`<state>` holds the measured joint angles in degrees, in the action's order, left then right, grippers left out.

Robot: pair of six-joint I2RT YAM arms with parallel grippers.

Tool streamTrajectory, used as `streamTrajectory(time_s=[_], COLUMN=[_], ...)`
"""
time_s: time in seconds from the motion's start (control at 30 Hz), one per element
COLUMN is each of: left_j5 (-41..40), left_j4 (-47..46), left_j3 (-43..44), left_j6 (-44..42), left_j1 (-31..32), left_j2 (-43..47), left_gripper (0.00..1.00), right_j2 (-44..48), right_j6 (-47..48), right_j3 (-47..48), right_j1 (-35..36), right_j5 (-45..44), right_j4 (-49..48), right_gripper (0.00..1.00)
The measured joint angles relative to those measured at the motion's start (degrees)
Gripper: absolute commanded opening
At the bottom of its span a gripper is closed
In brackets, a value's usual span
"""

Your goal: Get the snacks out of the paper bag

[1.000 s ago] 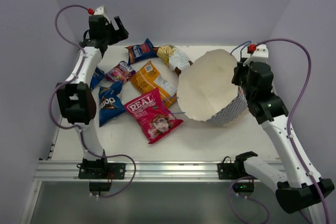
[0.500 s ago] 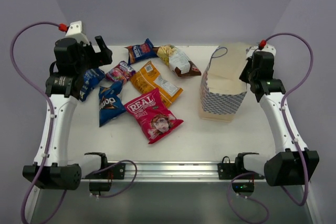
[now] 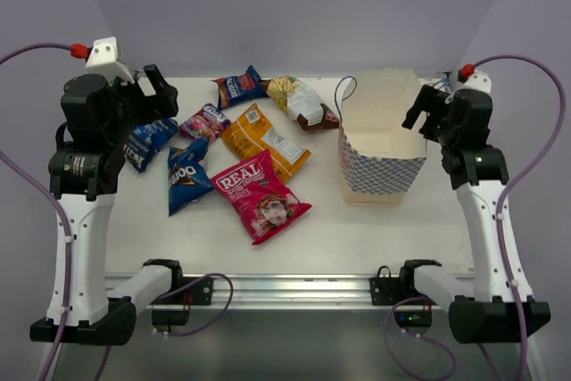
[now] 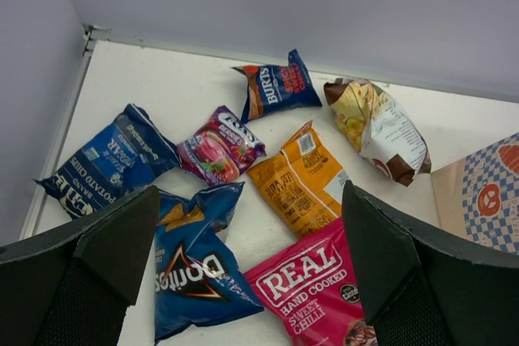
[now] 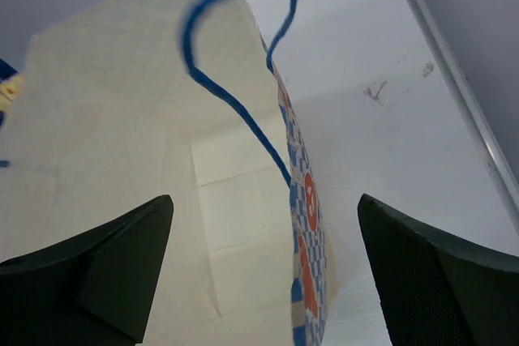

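Note:
The paper bag (image 3: 382, 160) stands upright at the right of the table, and its inside (image 5: 122, 160) shows only beige paper. Several snacks lie on the left half: the red-pink REAL packet (image 3: 260, 195), orange (image 3: 263, 140), Doritos (image 3: 186, 176), purple-pink (image 3: 205, 120), dark blue Burts (image 3: 239, 86), yellow-white (image 3: 299, 100) and another blue one (image 3: 147, 142). My left gripper (image 3: 156, 91) hangs open high above them (image 4: 251, 281). My right gripper (image 3: 428, 109) is open, with the bag's checked right wall (image 5: 306, 224) standing between its fingers (image 5: 263, 273), untouched.
A thin blue cord handle (image 5: 235, 103) loops up from the bag's rim in front of the right wrist camera. The table's raised edge (image 5: 454, 79) runs close along the right of the bag. Purple walls close in the back and sides.
The right gripper has opened and let go of the bag, which went from tipped over to standing upright. Both arms have pulled outward, the left one also up.

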<state>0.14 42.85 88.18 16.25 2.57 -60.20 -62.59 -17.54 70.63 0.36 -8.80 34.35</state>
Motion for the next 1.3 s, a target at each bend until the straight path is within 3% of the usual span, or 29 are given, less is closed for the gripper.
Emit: streamTrajectory(time_s=[0.23, 0.53, 0.93, 1.3], left_j5=[-3.08, -8.83, -20.46, -22.69], left_j4=[3.63, 3.08, 2.71, 3.1], left_j3=[8.39, 13.38, 10.62, 7.67], left_j6=[-1.27, -4.55, -6.4, -6.38], left_j1=[2.47, 7.13, 10.4, 10.71], left_j2=[3.5, 18.78, 26.86, 26.86], left_gripper=[1.0, 1.0, 1.0, 1.0], right_j2=[16.39, 36.68, 46.31, 47.08], right_j6=[2.14, 6.05, 12.35, 13.99], right_j3=[7.5, 10.38, 1.9, 1.36], right_j1=[0.0, 0.76, 9.2, 9.77], right_j5=[0.96, 4.13, 3.1, 1.25], right_j4=[0.7, -4.39, -8.44, -9.55], right_gripper=[0.99, 0.99, 0.99, 0.99])
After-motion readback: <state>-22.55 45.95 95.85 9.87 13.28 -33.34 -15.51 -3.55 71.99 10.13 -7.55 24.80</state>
